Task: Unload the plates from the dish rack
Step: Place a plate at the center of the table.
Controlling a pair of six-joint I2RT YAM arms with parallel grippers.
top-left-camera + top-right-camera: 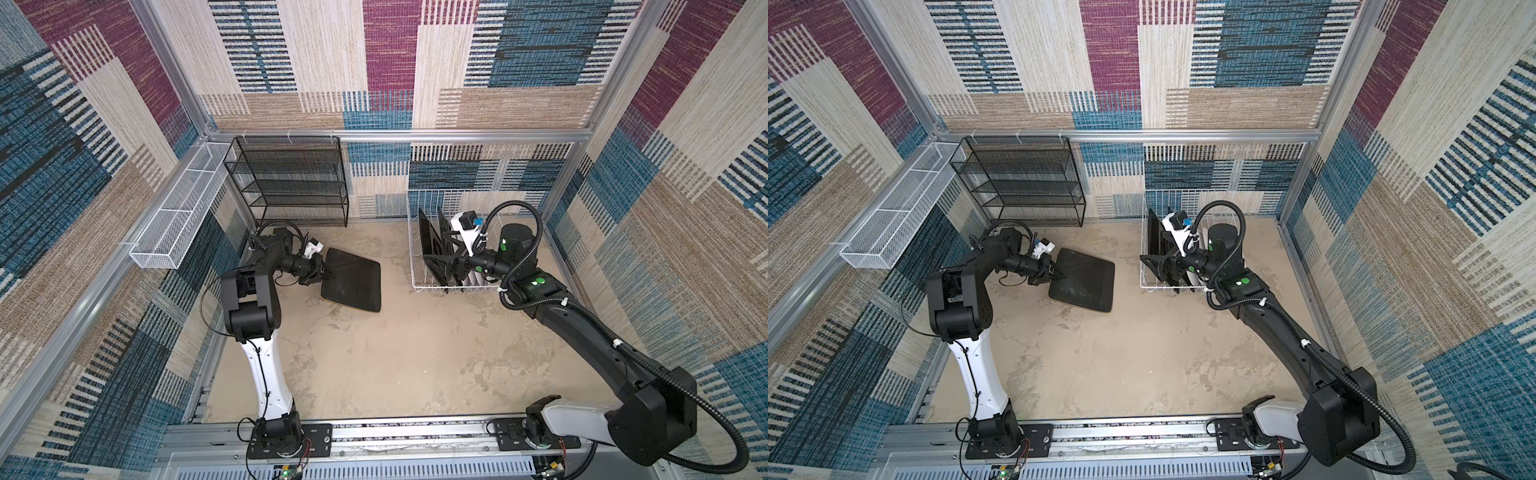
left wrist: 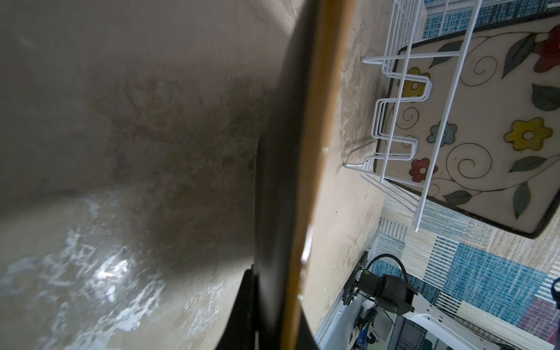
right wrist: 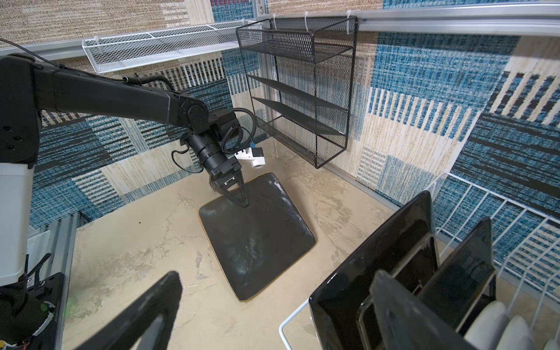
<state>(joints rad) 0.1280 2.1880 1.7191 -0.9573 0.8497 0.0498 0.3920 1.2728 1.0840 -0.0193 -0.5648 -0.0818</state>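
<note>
In both top views the left gripper (image 1: 322, 275) is pinched on the edge of a square plate (image 1: 353, 280). The plate lies black back up on the table (image 1: 374, 365), well apart from the rack (image 1: 457, 201). The right gripper (image 1: 446, 261) hovers over the rack above the standing plates (image 1: 428, 237). Left wrist view: the plate (image 2: 281, 181) is seen edge-on, yellow rim showing, with a flowered plate (image 2: 485, 136) upright in the rack (image 2: 394, 121) beyond. Whether the held plate rests fully on the table cannot be told. Right wrist view: the right fingers (image 3: 163, 291) are spread wide, with the outermost standing plate (image 3: 348, 272) below them and not yet gripped. The step in hand appears to be setting one plate down while the next is approached. The next move calls for the left jaws to part and back off level. The right jaws should then come down and close squarely on the rim before lifting straight up, clear of the tines.
</note>
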